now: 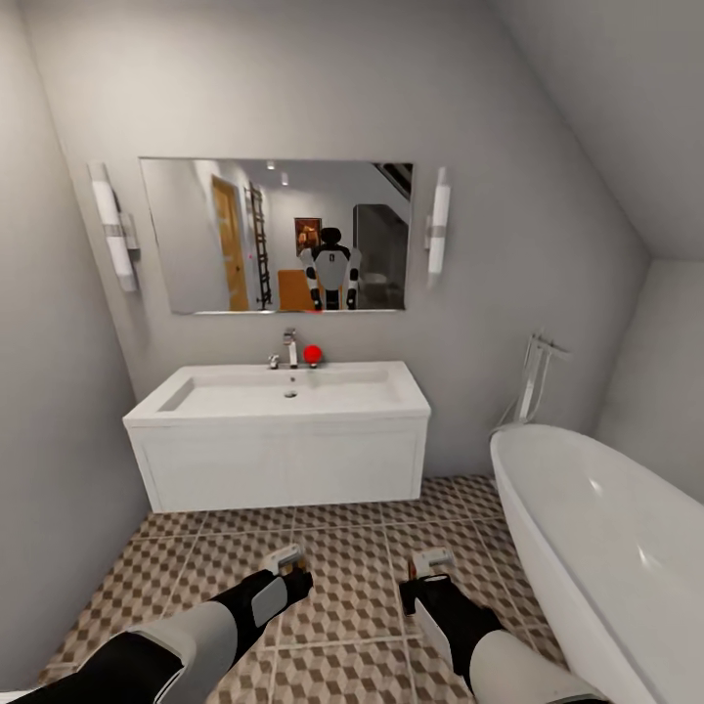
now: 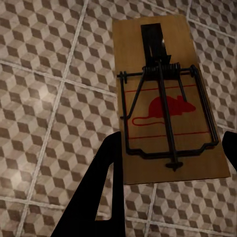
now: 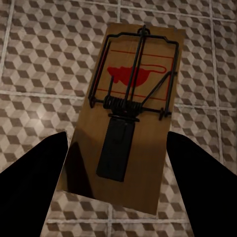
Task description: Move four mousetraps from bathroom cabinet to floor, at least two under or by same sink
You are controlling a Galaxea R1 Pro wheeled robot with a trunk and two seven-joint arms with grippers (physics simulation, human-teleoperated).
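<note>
Mousetraps, two by our count: one (image 2: 165, 101) sits between the fingers of our left gripper (image 1: 289, 570), the other (image 3: 126, 116) between those of our right gripper (image 1: 427, 577), each gripper closed on its trap above the bathroom floor (image 1: 352, 577). Ahead hangs one sink (image 1: 284, 391), its basin holding nothing we can see, a small red object (image 1: 312, 354) beside its tap; one bathtub (image 1: 606, 548) stands on our right.

Cube-patterned tiled bathroom floor (image 1: 352, 587), with a white bathtub (image 1: 606, 548) standing on it at right.
</note>
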